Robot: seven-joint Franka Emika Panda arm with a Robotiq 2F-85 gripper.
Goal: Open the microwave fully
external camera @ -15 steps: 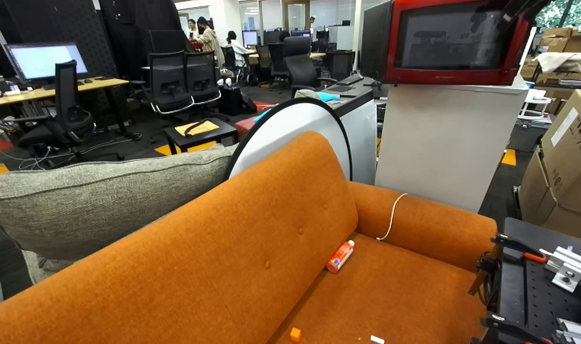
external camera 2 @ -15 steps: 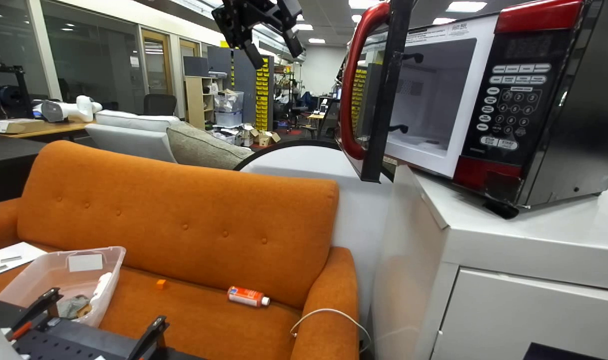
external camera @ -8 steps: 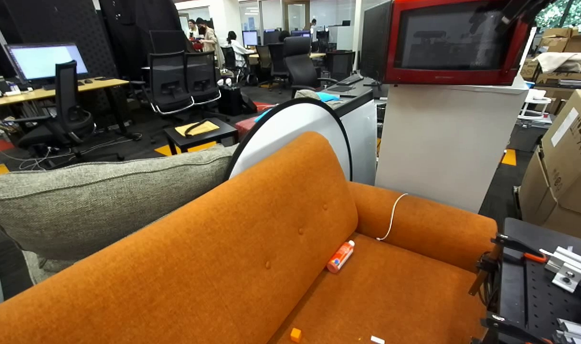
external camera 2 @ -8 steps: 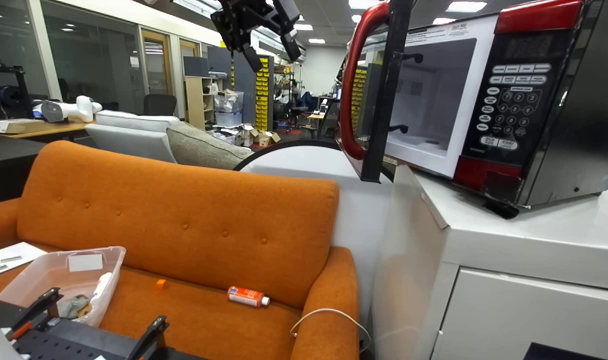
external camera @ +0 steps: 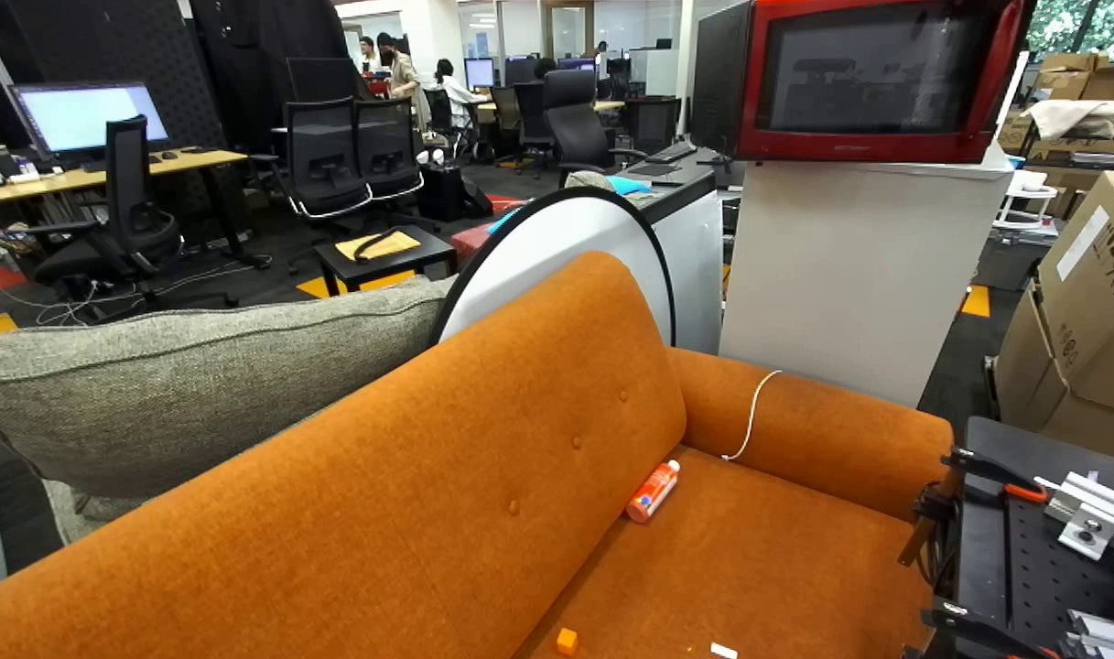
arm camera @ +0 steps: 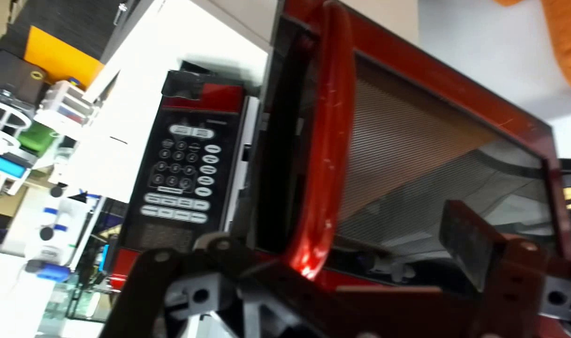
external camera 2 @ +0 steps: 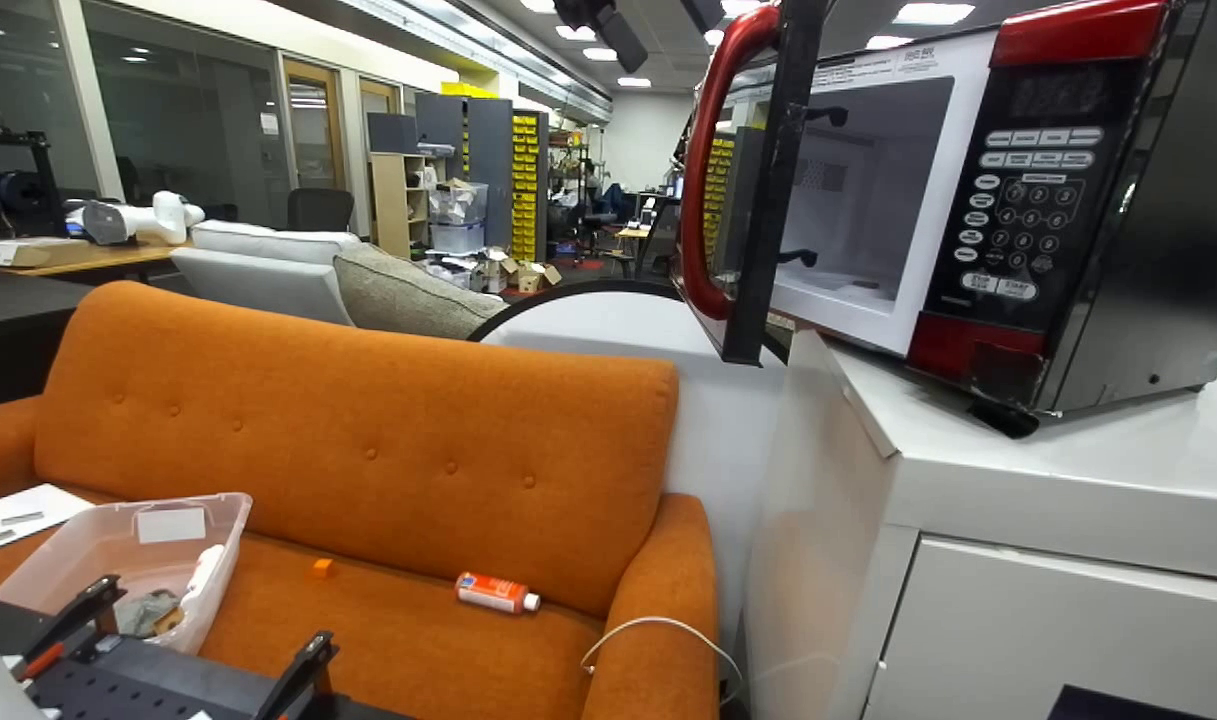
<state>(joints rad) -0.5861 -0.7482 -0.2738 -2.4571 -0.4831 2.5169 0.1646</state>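
Observation:
The microwave [external camera 2: 1008, 230] stands on the white cabinet. Its red-framed door stands partly open, swung out from the body, and the pale inside shows in an exterior view. The door's dark window faces the camera in an exterior view [external camera: 868, 73]. The curved red door handle [external camera 2: 703, 170] also shows in the wrist view [arm camera: 330, 131]. My gripper [external camera 2: 663, 25] is cut off by the top edge, up and left of the handle and apart from it. In the wrist view its fingers [arm camera: 353, 225] are spread wide with nothing held; the handle's end appears between them.
The white cabinet [external camera 2: 1048, 480] is under the microwave. An orange sofa [external camera 2: 368, 400] with an orange bottle [external camera 2: 493, 592] stands beside it. A round white panel [external camera 2: 608, 320] is behind the sofa. A black table with clamps [external camera: 1023, 549] is at the right edge, cardboard boxes [external camera: 1087, 320] behind it.
My gripper has moved up, and to the right in an exterior view; it has left the picture where it was in front of the door. The door has not visibly moved.

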